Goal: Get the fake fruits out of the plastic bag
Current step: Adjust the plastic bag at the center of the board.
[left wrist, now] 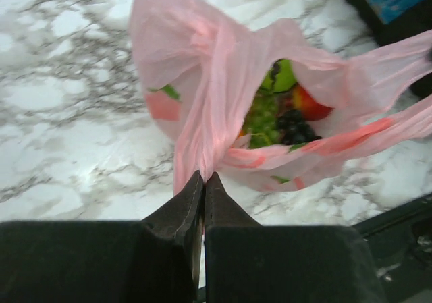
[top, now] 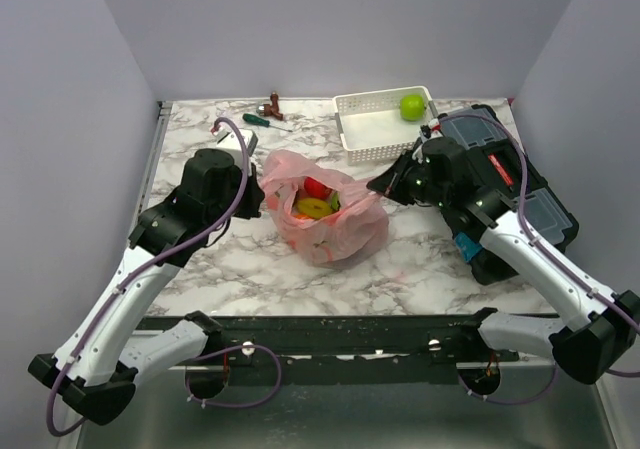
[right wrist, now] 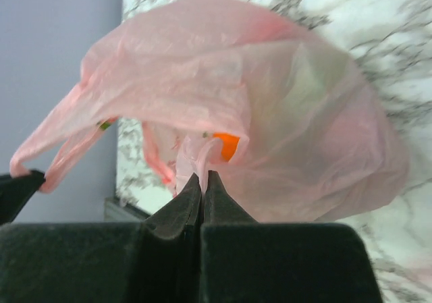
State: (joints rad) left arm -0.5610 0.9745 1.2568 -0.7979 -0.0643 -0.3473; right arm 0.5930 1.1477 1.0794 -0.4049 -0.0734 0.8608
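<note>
Step in hand, as I judge it: opening the bag mouth so the fruit can be reached.

- Left fingers (left wrist: 203,181): fully closed, pinching a gathered fold of the plastic bag (left wrist: 223,80). The film rises straight off the tips.
- Right fingers (right wrist: 204,180): also fully closed, nipping a fold on the opposite side. I cannot tell whether it is rim or handle.
- The bag sits on the bench (top: 430,269) between the two sets of fingers, mouth up and partly open.
- Fake fruits inside, just beyond the left fingertips: dark grapes (left wrist: 295,124), a red apple (left wrist: 310,104), and a lemon (top: 313,207) seen from above. An orange (right wrist: 228,145) shows through the film just above the right fingertips.
- One green apple (top: 412,106) lies in the white basket (top: 372,153), beyond the right fingers.

To do it well:
- Draw the fingers apart evenly and stay low. A high lift would probably swing the bag and roll the fruit.
- The film is thin, so pull gently. A hard tug may tear it or slip it from the pinch.
- One set of fingers must let go to reach in. The other should hold its side taut so the mouth does not collapse.
- Take the uppermost fruit first, and grip the grapes by the bunch.
</note>
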